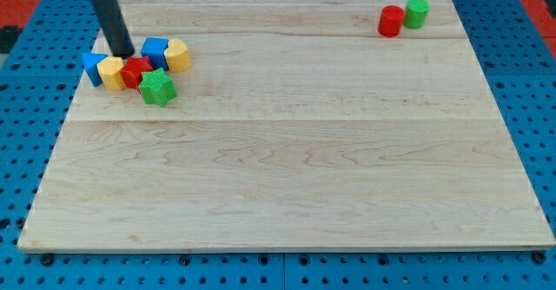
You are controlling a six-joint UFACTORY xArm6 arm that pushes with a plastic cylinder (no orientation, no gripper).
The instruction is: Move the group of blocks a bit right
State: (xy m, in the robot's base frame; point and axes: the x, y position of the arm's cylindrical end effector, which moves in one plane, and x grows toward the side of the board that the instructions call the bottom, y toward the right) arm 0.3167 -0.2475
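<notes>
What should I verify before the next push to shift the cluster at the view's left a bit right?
1. My tip in view: ok, at the cluster's upper edge.
2. Tip on the cluster's left side for a rightward push: not ok; blue block lies further left.
3. Cluster compact: ok; yellow block, red block, green block, blue cube, yellow half-round block bunch together.
4. Tip touching a block: cannot tell.
5. Board open rightward: ok.
</notes>
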